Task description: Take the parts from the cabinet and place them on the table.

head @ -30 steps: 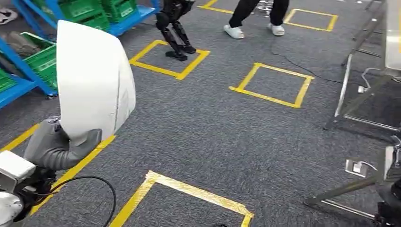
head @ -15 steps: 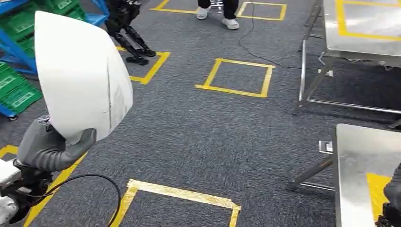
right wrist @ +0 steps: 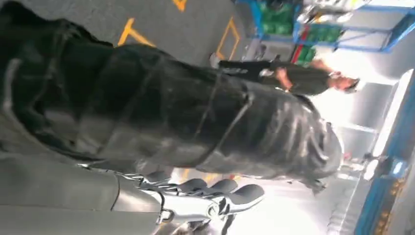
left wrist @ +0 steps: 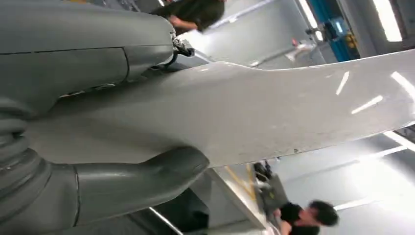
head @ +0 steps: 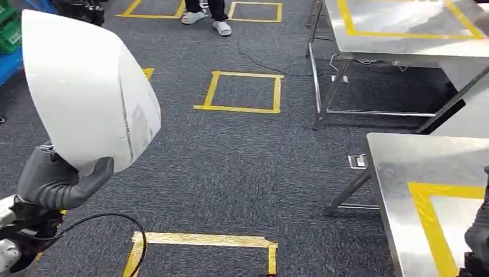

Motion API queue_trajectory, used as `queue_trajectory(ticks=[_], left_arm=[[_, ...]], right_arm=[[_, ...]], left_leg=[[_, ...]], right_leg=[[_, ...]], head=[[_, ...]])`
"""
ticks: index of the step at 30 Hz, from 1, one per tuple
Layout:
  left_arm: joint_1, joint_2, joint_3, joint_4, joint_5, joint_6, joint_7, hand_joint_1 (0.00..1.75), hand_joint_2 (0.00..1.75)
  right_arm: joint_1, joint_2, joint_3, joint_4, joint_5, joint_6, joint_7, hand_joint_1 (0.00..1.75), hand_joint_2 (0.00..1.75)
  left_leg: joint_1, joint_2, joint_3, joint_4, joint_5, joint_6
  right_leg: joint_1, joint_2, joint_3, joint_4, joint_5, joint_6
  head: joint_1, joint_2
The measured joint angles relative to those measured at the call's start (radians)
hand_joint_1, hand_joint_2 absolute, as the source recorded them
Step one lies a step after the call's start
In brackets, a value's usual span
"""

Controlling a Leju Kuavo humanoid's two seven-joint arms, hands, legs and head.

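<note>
My left hand point(head: 57, 182) grips a large white curved shell part point(head: 86, 86) by its lower edge and holds it upright at the left of the head view. The left wrist view shows the thumb point(left wrist: 142, 178) pressed under the white part point(left wrist: 254, 112). My right hand point(right wrist: 161, 200) holds no part; its fingers point(right wrist: 225, 188) run along one side of its black glossy thumb. The dark hand point(head: 478, 236) also shows at the bottom right corner of the head view, over the near metal table point(head: 403, 173), which has a yellow tape frame on it.
A second metal table point(head: 398, 26) with yellow tape stands further back on the right. Grey carpet with yellow tape squares point(head: 242, 91) lies between. A person's feet in white shoes point(head: 207, 22) stand at the far end. A black cable point(head: 98, 222) loops by my left arm.
The whole view has swung right: the blue shelves and green bins slid out at the left and the metal tables came in on the right. My left hand keeps its part.
</note>
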Motion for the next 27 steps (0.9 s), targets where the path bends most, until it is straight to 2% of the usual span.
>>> queue_trajectory(ticks=[1, 2, 3, 4, 5, 6, 8, 9, 10, 11, 12, 13, 14, 15, 16, 17, 18, 19, 20, 21, 22, 24, 25, 26, 27], left_arm=[[0.0, -0.002, 0.0, 0.0, 0.006, 0.0, -0.003, 1.75, 1.75], [0.0, -0.006, 0.0, 0.0, 0.017, 0.001, -0.005, 1.75, 1.75], [0.0, -0.01, 0.0, 0.0, 0.027, 0.001, -0.007, 1.75, 1.75], [0.0, -0.013, 0.001, 0.0, 0.036, 0.001, -0.013, 1.75, 1.75], [0.001, -0.014, 0.003, 0.0, 0.048, 0.001, -0.022, 1.75, 1.75], [0.0, -0.016, 0.004, 0.0, 0.059, 0.003, -0.027, 1.75, 1.75], [0.0, -0.025, 0.006, 0.001, 0.076, 0.007, -0.03, 1.75, 1.75], [-0.003, -0.028, 0.008, 0.001, 0.08, 0.008, -0.03, 1.75, 1.75], [-0.005, -0.03, 0.014, 0.002, 0.085, 0.009, -0.03, 1.75, 1.75], [-0.005, -0.031, 0.017, 0.002, 0.088, 0.009, -0.031, 1.75, 1.75], [-0.005, -0.032, 0.02, 0.005, 0.09, 0.011, -0.031, 1.75, 1.75], [-0.005, -0.032, 0.021, 0.011, 0.093, 0.011, -0.031, 1.75, 1.75], [-0.005, -0.034, 0.021, 0.017, 0.096, 0.011, -0.031, 1.75, 1.75], [-0.004, -0.035, 0.021, 0.022, 0.096, 0.011, -0.031, 1.75, 1.75], [-0.005, -0.036, 0.021, 0.026, 0.099, 0.011, -0.031, 1.75, 1.75], [-0.006, -0.037, 0.021, 0.028, 0.1, 0.012, -0.031, 1.75, 1.75], [-0.007, -0.037, 0.021, 0.031, 0.101, 0.012, -0.033, 1.75, 1.75], [-0.007, -0.038, 0.021, 0.033, 0.102, 0.012, -0.038, 1.75, 1.75], [-0.005, -0.039, 0.022, 0.035, 0.103, 0.012, -0.044, 1.75, 1.75], [-0.002, -0.04, 0.024, 0.037, 0.106, 0.013, -0.047, 1.75, 1.75], [0.002, -0.04, 0.024, 0.04, 0.108, 0.014, -0.048, 1.75, 1.75], [0.0, -0.045, 0.026, 0.045, 0.111, 0.019, -0.056, 1.75, 1.75], [0.0, -0.049, 0.026, 0.048, 0.113, 0.021, -0.058, 1.75, 1.75], [0.002, -0.051, 0.026, 0.051, 0.114, 0.023, -0.06, 1.75, 1.75], [0.004, -0.051, 0.027, 0.052, 0.115, 0.026, -0.063, 1.75, 1.75]], right_arm=[[0.004, 0.0, 0.001, -0.003, 0.0, -0.002, 0.002, 0.0, 0.0], [0.008, 0.0, 0.002, -0.008, 0.003, -0.005, 0.005, 0.0, 0.0], [0.015, 0.0, 0.004, -0.015, 0.008, -0.009, 0.006, 0.0, 0.0], [0.018, 0.0, 0.005, -0.022, 0.011, -0.012, 0.007, 0.0, 0.0], [0.019, 0.0, 0.007, -0.026, 0.012, -0.015, 0.009, 0.0, 0.0], [0.027, 0.0, 0.01, -0.033, 0.015, -0.022, 0.011, 0.0, 0.0], [0.043, 0.0, 0.015, -0.046, 0.017, -0.033, 0.014, 0.0, 0.0], [0.046, 0.0, 0.016, -0.053, 0.018, -0.036, 0.018, 0.0, 0.0], [0.051, 0.0, 0.019, -0.062, 0.018, -0.039, 0.024, 0.0, 0.0], [0.051, 0.0, 0.024, -0.069, 0.02, -0.047, 0.029, 0.0, 0.0], [0.052, 0.0, 0.028, -0.071, 0.022, -0.055, 0.035, 0.0, 0.0], [0.055, 0.0, 0.033, -0.072, 0.025, -0.061, 0.042, 0.0, 0.0], [0.06, 0.0, 0.039, -0.074, 0.027, -0.066, 0.047, 0.0, 0.0], [0.065, 0.0, 0.042, -0.075, 0.028, -0.07, 0.05, 0.0, 0.0], [0.069, 0.0, 0.043, -0.076, 0.029, -0.076, 0.053, 0.0, 0.0], [0.07, 0.0, 0.045, -0.077, 0.029, -0.079, 0.056, 0.0, 0.0], [0.072, 0.0, 0.047, -0.079, 0.031, -0.085, 0.059, 0.0, 0.0], [0.076, 0.0, 0.047, -0.083, 0.035, -0.095, 0.063, 0.0, 0.0], [0.082, 0.0, 0.047, -0.085, 0.038, -0.1, 0.066, 0.0, 0.0], [0.084, 0.0, 0.047, -0.088, 0.041, -0.103, 0.07, 0.0, 0.0], [0.09, 0.0, 0.047, -0.09, 0.043, -0.103, 0.072, 0.0, 0.0], [0.104, 0.0, 0.046, -0.094, 0.05, -0.103, 0.077, 0.0, 0.0], [0.107, 0.0, 0.044, -0.096, 0.053, -0.104, 0.08, 0.0, 0.0], [0.109, 0.0, 0.044, -0.098, 0.056, -0.104, 0.08, 0.0, 0.0], [0.106, 0.0, 0.044, -0.099, 0.06, -0.105, 0.083, 0.0, 0.0]], left_leg=[[0.0, 0.013, 0.001, 0.0, -0.002, -0.002], [0.0, 0.025, 0.003, 0.0, -0.004, -0.004], [0.0, 0.035, 0.007, 0.0, -0.007, -0.009], [0.0, 0.045, 0.012, 0.0, -0.01, -0.014], [-0.009, 0.054, 0.013, 0.003, -0.016, -0.022], [-0.01, 0.059, 0.014, 0.005, -0.016, -0.025], [-0.007, 0.079, 0.018, 0.002, -0.018, -0.031], [-0.005, 0.088, 0.023, 0.002, -0.023, -0.039], [0.001, 0.059, 0.024, 0.014, -0.039, -0.047], [0.003, 0.015, 0.006, 0.055, -0.066, -0.048], [0.002, -0.012, -0.033, 0.139, -0.108, -0.047], [0.002, -0.022, -0.076, 0.226, -0.142, -0.048], [0.002, -0.025, -0.112, 0.295, -0.165, -0.048], [0.002, -0.025, -0.133, 0.327, -0.164, -0.046], [0.002, -0.026, -0.131, 0.311, -0.138, -0.044], [0.002, -0.028, -0.111, 0.256, -0.093, -0.04], [0.002, -0.037, -0.078, 0.172, -0.04, -0.037], [0.003, -0.068, -0.044, 0.086, 0.004, -0.033], [0.005, -0.118, -0.028, 0.049, 0.001, -0.028], [0.009, -0.115, -0.019, 0.021, -0.008, -0.03], [0.003, -0.106, -0.021, 0.027, -0.007, -0.028], [0.0, -0.087, -0.02, 0.022, -0.003, -0.018], [0.007, -0.066, -0.015, 0.01, 0.004, -0.008], [0.005, -0.056, -0.012, 0.007, 0.006, -0.004], [0.004, -0.044, -0.013, 0.007, 0.005, -0.002]], right_leg=[[-0.003, -0.003, 0.017, -0.031, 0.024, 0.002], [-0.004, -0.01, 0.059, -0.105, 0.062, 0.003], [-0.004, -0.025, 0.114, -0.198, 0.1, 0.002], [-0.002, -0.06, 0.163, -0.28, 0.123, -0.001], [0.013, -0.086, 0.187, -0.307, 0.108, -0.011], [0.01, -0.065, 0.182, -0.308, 0.113, -0.025], [0.015, -0.048, 0.177, -0.306, 0.111, -0.036], [0.013, -0.037, 0.18, -0.311, 0.114, -0.044], [0.008, -0.027, 0.188, -0.318, 0.117, -0.051], [0.007, -0.018, 0.189, -0.319, 0.118, -0.057], [0.007, -0.006, 0.189, -0.319, 0.119, -0.06], [0.008, 0.006, 0.189, -0.319, 0.118, -0.061], [0.01, 0.018, 0.188, -0.318, 0.118, -0.063], [0.012, 0.031, 0.188, -0.316, 0.118, -0.063], [0.012, 0.046, 0.189, -0.314, 0.118, -0.063], [0.013, 0.062, 0.189, -0.313, 0.118, -0.063], [0.012, 0.077, 0.19, -0.31, 0.117, -0.062], [0.011, 0.09, 0.19, -0.307, 0.115, -0.06], [0.014, 0.1, 0.185, -0.302, 0.113, -0.055], [0.012, 0.114, 0.176, -0.296, 0.112, -0.049], [0.006, 0.123, 0.17, -0.297, 0.117, -0.042], [0.002, 0.146, 0.164, -0.304, 0.123, -0.026], [0.002, 0.133, 0.152, -0.295, 0.117, -0.024], [0.011, 0.067, 0.138, -0.263, 0.093, -0.022], [0.01, 0.036, 0.107, -0.202, 0.057, -0.018]], head=[[-0.001, 0.0], [-0.001, 0.0], [0.0, 0.0], [0.0, 0.0], [0.0, 0.0], [-0.004, 0.0], [-0.002, 0.0], [-0.002, 0.0], [-0.003, 0.0], [-0.008, 0.0], [-0.011, 0.0], [-0.013, 0.0], [-0.011, 0.0], [-0.012, 0.0], [-0.012, 0.0], [-0.012, 0.0], [-0.011, 0.0], [-0.012, 0.0], [-0.01, 0.0], [-0.011, 0.0], [-0.011, 0.0], [-0.011, 0.0], [-0.011, 0.0], [-0.006, 0.0], [-0.004, 0.0]])
